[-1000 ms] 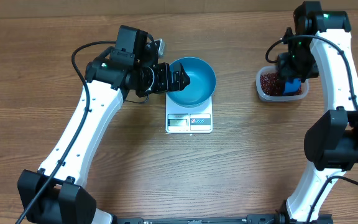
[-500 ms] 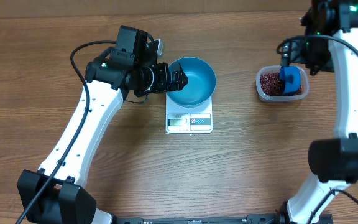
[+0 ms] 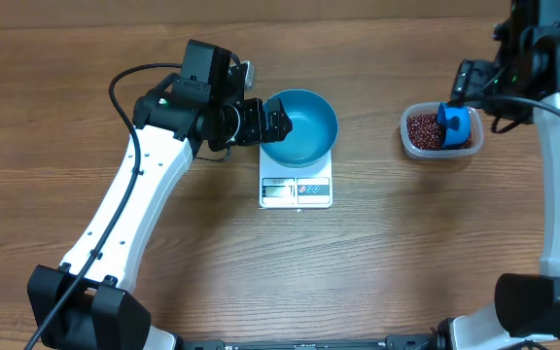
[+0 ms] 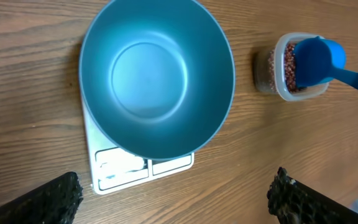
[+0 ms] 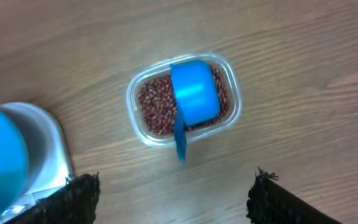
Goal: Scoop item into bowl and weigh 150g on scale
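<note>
**Scoop let go, bowl still bare**

Overhead and both wrist views. A second ago my right gripper (image 5: pixel 176 205) hung low over the tub (image 3: pixel 409 139), down at the scoop (image 3: pixel 457 122). It has since lifted off and drawn back, farther right of the scale (image 3: pixel 296 191). Its jaws are spread with nothing between them. The scoop lies in the tub, cup resting on the beans (image 3: pixel 420 127), handle poking out over the rim. The tub sits well right of the scale.

My left gripper (image 4: pixel 169 199) has not moved. Its jaws are spread wide at the left rim of the bowl (image 3: pixel 304 131), which sits on the scale and overhangs it. Whether a finger touches the rim I cannot tell.

The bowl's shiny inside shows no beans, so I judge that the weighing has not begun. The scoop must be taken up again before any load can cross to the scale.

Writing: the scale's front edge carries a grey display and a label with a small red mark. Neither can be read, and no figure is legible.
</note>
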Available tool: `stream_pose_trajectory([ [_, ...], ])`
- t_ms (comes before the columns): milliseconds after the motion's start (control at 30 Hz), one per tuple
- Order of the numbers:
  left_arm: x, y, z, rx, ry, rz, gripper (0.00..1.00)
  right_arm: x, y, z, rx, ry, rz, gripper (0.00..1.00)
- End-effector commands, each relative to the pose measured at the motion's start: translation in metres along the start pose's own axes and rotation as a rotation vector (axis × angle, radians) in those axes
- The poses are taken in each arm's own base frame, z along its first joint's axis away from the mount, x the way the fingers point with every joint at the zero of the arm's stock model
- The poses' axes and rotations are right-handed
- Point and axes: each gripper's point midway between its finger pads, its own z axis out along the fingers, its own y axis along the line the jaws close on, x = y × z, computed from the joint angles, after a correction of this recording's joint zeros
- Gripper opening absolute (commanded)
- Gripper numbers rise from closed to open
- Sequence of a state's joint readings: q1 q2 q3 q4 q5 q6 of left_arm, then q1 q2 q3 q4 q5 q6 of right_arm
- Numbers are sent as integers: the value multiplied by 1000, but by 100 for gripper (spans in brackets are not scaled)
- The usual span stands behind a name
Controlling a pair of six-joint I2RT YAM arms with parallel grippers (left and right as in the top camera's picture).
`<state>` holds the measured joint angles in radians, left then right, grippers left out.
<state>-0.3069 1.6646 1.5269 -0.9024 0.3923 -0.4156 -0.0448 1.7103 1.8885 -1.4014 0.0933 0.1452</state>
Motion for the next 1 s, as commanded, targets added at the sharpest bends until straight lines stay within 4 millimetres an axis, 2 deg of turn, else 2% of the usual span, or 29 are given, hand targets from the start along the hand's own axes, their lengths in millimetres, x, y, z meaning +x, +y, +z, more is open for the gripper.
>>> stream_pose_trajectory([
  [0, -7, 1, -5, -24, -31, 24, 99, 19, -13, 30, 79, 41, -6, 78],
  [167, -9, 1, -5, -27, -40, 27, 100, 36, -11, 73, 69, 77, -31, 74],
  [267, -11, 1, -5, -28, -48, 29, 99, 37, 3, 93, -11, 54, -112, 68],
  [333, -11, 1, -5, -28, -48, 29, 100, 36, 12, 98, -63, 43, -163, 61],
  [433, -11, 2, -5, -35, -51, 29, 100, 34, 11, 103, -55, 28, -179, 49],
  [533, -12, 4, -5, -42, -53, 29, 100, 36, 1, 108, 1, 34, -180, 47],
  [733, -12, 4, -5, -42, -54, 29, 99, 30, 2, 117, 4, 13, -179, 45],
  [900, -12, 4, -5, -42, -54, 29, 100, 16, 5, 118, -3, -45, -175, 35],
  [967, -12, 4, -5, -42, -54, 29, 100, 17, 5, 119, -2, -38, -176, 33],
])
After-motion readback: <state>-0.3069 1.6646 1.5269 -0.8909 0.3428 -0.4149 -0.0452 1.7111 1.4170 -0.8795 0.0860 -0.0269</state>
